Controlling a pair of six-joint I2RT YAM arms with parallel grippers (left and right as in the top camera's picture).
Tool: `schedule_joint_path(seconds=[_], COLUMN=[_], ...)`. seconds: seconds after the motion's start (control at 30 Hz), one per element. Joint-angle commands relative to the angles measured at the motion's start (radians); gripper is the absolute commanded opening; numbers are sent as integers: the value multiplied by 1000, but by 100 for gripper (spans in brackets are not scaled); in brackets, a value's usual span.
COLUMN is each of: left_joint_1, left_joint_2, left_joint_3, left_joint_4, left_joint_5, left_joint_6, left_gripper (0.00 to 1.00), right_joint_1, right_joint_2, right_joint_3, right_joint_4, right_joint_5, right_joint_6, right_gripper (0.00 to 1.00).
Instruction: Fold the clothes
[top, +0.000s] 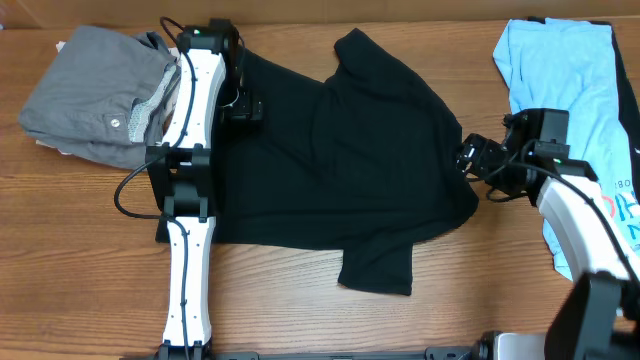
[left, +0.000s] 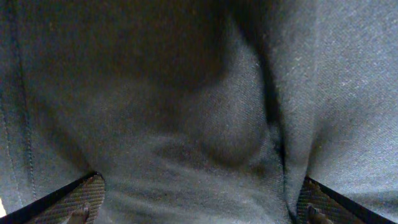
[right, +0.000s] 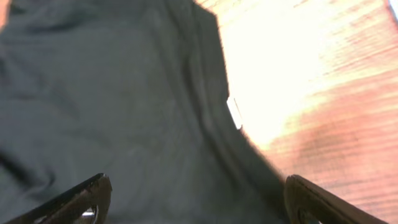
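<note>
Left pincer (left: 199, 205) gaping over black T-shirt (top: 340, 170); right pincer (right: 199, 202) likewise

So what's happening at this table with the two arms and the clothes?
A robot is folding clothes. A black T-shirt lies spread on the table, not yet folded. The left pincer hangs over its far left part, the right pincer at its right edge; both are open, gripping nothing. A light blue T-shirt and a gray garment lie aside.

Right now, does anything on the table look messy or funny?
Yes. The black T-shirt lies crooked and wrinkly, one sleeve poking out at the near side. The grey clothes in the far left corner sit in a lumpy pile.
</note>
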Motion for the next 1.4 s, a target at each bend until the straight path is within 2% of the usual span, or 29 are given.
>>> schedule_joint_path(seconds=[0.0,0.1,0.2,0.37,0.6,0.7,0.93,1.07,1.37], left_joint_1=[22,23,23,21,13,13,14,14,14], left_joint_2=[155,152,148,148,148,148,148,148,148], left_joint_3=[-80,-64,-14,55,64,64,64,64,64], left_joint_4=[-34,-27,-41,-40,-32,-31,-32,-32,-28], left_joint_5=[-18,35,37,41,40,41,49,48,48], left_joint_6=[-20,50,66,66,66,66,65,65,53], left_gripper=[100,100,100,100,100,100,100,100,100], right_joint_1=[4,5,6,11,58,79,120,130,117], right_joint_2=[80,122,169,303,496,542,599,626,632], right_joint_3=[33,61,122,257,424,457,461,461,461], right_joint_4=[80,187,249,262,283,308,356,351,332], right_joint_5=[0,1,1,0,-6,-6,9,18,134], right_joint_6=[-52,-75,-121,-172,-234,-257,-267,-266,-186], right_gripper=[91,86,82,82,81,76,74,64,30])
